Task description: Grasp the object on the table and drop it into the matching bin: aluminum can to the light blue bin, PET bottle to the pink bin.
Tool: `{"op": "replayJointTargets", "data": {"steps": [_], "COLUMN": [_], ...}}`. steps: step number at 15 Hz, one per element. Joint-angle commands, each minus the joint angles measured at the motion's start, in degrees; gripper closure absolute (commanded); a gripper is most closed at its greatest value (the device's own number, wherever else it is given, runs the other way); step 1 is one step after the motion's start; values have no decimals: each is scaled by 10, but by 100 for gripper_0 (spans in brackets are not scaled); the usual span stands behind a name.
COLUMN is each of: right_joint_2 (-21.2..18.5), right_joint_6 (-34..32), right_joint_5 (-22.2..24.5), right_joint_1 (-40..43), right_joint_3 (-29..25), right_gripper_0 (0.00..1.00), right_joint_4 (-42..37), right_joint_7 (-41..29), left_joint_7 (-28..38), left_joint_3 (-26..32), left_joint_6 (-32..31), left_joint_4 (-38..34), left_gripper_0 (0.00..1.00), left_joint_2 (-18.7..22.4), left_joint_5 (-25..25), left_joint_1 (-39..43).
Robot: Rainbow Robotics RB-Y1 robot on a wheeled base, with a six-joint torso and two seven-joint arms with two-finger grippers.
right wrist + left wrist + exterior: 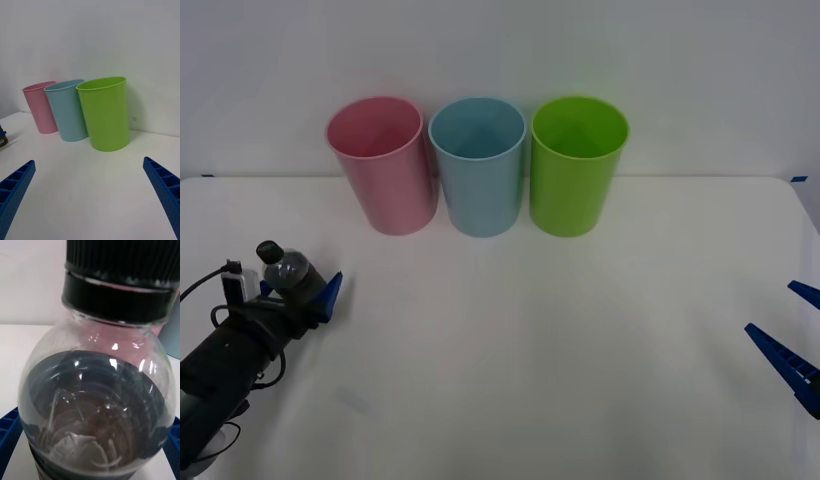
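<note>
Now your left gripper (pixel 298 292) is open around the PET bottle (pixel 286 270) at the table's (pixel 530 330) near-left edge; carry it over the pink bin (pixel 383 165) (not the blue neighbour) and release. Right gripper (pixel 792 340) waits spread.

You are looking down at a white table (pixel 530 350). Along its far edge stand three tall bins in a row: the pink bin (pixel 383 165) on the left, the light blue bin (pixel 478 165) in the middle, a green bin (pixel 576 165) on the right. At near left, your left gripper (pixel 298 290) is open around the PET bottle (pixel 286 268), black cap tilted up-left. Your right gripper (pixel 792 335) waits at the right edge, jaws parted.
</note>
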Motion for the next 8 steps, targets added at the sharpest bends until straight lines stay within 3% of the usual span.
{"op": "replayJointTargets", "data": {"steps": [1, 2, 3, 4, 8], "right_joint_2": [0, 0, 0, 0, 0], "right_joint_6": [0, 0, 0, 0, 0], "right_joint_5": [0, 0, 0, 0, 0], "right_joint_1": [0, 0, 0, 0, 0], "right_joint_3": [0, 0, 0, 0, 0], "right_gripper_0": [0, 0, 0, 0, 0], "right_joint_4": [0, 0, 0, 0, 0], "right_joint_7": [0, 0, 0, 0, 0], "left_joint_7": [-2, -3, -6, -7, -16], "left_joint_3": [-1, -1, 0, 1, 5], "left_joint_6": [0, -1, -2, -2, -2], "left_joint_4": [1, 1, 0, 0, 0], "left_gripper_0": [0, 42, 90, 100, 100], "left_joint_2": [0, 0, 0, 0, 0], "left_joint_5": [0, 0, 1, 1, 0], "left_joint_1": [0, 0, 1, 0, 1]}}
